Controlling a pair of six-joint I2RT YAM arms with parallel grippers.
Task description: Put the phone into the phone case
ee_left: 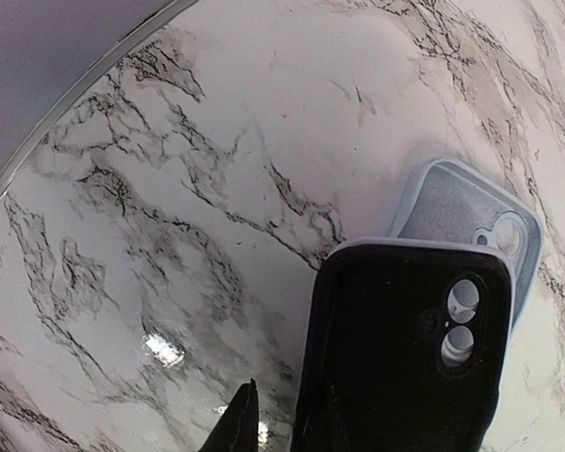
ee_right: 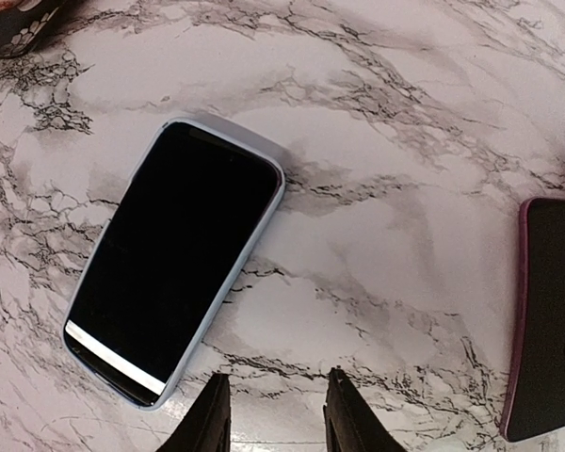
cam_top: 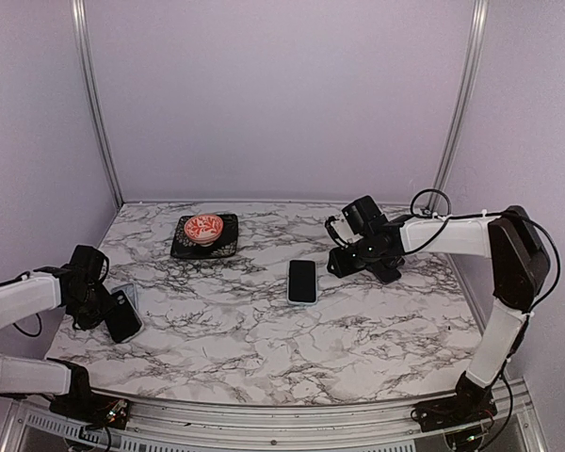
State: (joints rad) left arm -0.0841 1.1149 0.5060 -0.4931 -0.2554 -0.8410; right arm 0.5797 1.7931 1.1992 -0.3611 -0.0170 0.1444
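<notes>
Left gripper point(cam_top: 106, 303) sits low near the table's left edge, right at the black case point(ee_left: 405, 348), which lies partly over a pale case point(ee_left: 471, 212). Only one finger point(ee_left: 245, 424) shows in its wrist view, just beside the case's long edge, with a sliver of marble table point(ee_left: 217, 188) between them. The other finger is in front of the case, black on black, so I cannot tell whether the jaws have it pinched or stand apart. Right gripper point(ee_right: 275, 386) hovers with fingers parted and nothing between them, just short of the phone point(ee_right: 174, 273). The phone lies flat, screen up, near the middle of the table, well apart from both cases.

The step looks like securing a case. To do it well, pinch the black case by one long wall, near its middle, so it does not twist. Lift it free of the pale one without dragging that along.

Three things are hard to judge. The phone's pale blue rim could be its own body or a cover already on it. Which case is meant is unclear. So is the dark slab with a pink edge point(ee_right: 546, 320), cut off at the right of the right wrist view.
</notes>
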